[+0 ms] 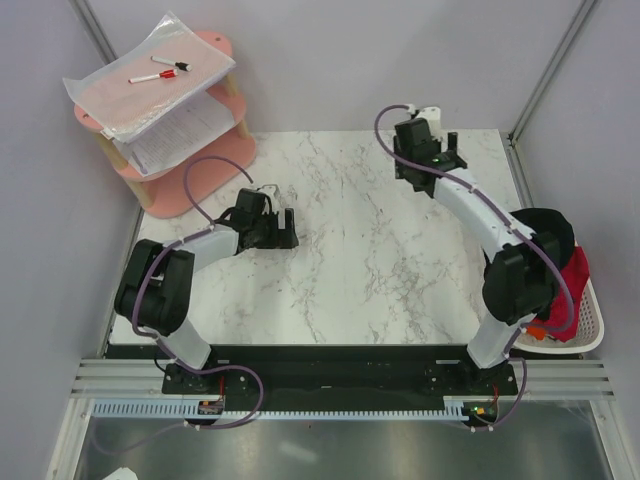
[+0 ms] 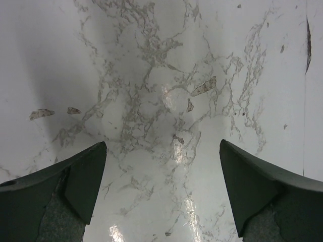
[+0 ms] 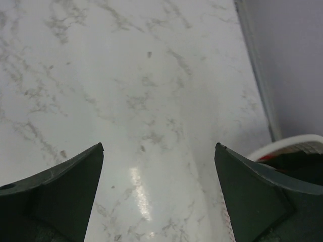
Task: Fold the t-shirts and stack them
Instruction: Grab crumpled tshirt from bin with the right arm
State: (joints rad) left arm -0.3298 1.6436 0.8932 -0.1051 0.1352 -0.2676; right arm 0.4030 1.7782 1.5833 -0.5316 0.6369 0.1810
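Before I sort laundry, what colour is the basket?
White; the basket shows best in the top external view.

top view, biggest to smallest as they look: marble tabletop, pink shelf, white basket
1. marble tabletop
2. pink shelf
3. white basket, smallest in what shows; the right arm hides part of it

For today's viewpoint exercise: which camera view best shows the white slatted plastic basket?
Top external: most of the white slatted plastic basket shows, partly behind the right arm. Right wrist catches only its rim; left wrist, nothing.
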